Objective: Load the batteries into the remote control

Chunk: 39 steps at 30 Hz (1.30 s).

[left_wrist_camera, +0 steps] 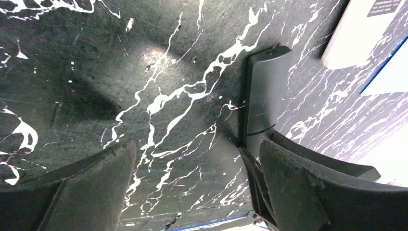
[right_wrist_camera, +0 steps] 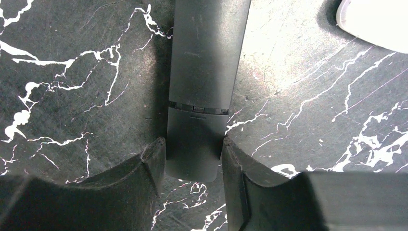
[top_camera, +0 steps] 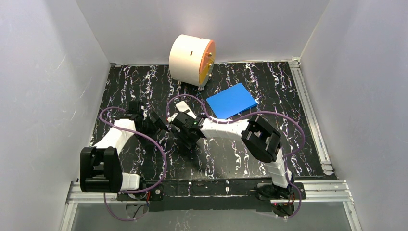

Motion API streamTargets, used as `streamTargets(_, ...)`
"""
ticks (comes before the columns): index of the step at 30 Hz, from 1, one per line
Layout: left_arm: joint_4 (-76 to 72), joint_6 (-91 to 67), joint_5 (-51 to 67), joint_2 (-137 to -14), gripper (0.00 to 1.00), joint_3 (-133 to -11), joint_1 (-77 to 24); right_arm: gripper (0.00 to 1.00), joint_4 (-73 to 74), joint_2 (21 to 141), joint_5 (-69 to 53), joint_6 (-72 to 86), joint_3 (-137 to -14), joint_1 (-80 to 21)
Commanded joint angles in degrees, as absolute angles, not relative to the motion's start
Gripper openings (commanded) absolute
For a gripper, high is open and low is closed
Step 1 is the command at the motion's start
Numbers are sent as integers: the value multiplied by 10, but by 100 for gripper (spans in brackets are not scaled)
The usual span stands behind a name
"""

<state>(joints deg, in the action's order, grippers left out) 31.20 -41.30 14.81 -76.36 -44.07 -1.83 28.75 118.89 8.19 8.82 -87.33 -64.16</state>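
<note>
A black remote control (right_wrist_camera: pixel 204 62) lies back-up on the marbled table, the seam of its battery cover showing. My right gripper (right_wrist_camera: pixel 195 150) is shut on its near end, one finger pressed against each long side. My left gripper (left_wrist_camera: pixel 195 154) stands wide open over bare table, its right finger (left_wrist_camera: pixel 288 183) just beside the same black remote control (left_wrist_camera: pixel 264 96). In the top view both grippers, left (top_camera: pixel 159 124) and right (top_camera: pixel 179 126), meet at the table's middle and cover the black remote. The batteries are out of view.
A white remote (top_camera: pixel 185 108) lies just beyond the grippers. A blue flat sheet (top_camera: pixel 232 100) lies to their far right. A cream cylinder with an orange face (top_camera: pixel 192 60) stands at the back wall. White walls close in the table.
</note>
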Motion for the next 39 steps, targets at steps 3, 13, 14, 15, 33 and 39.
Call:
streamTargets(3,296,-424,189,-766,99,-422,-14,57,297,1206,102,83,-886,-644)
streamTargets(13,275,-433,202,-755,99,-399,-7,31,273,1210,110,84,-871,-643)
streamTargets(14,268,-435,208,-755,99,-396,-6,30,264,1205,113,85,-867,-643)
streamTargets(15,261,-437,215,-753,98,-393,-5,30,255,1199,115,86,-863,-643)
streamTargets(33,194,-408,263,-761,98,-392,-4,59,227,1131,65,79,-821,-620)
streamTargets(39,231,-391,229,-788,99,-440,-1,73,256,1131,77,66,-845,-618)
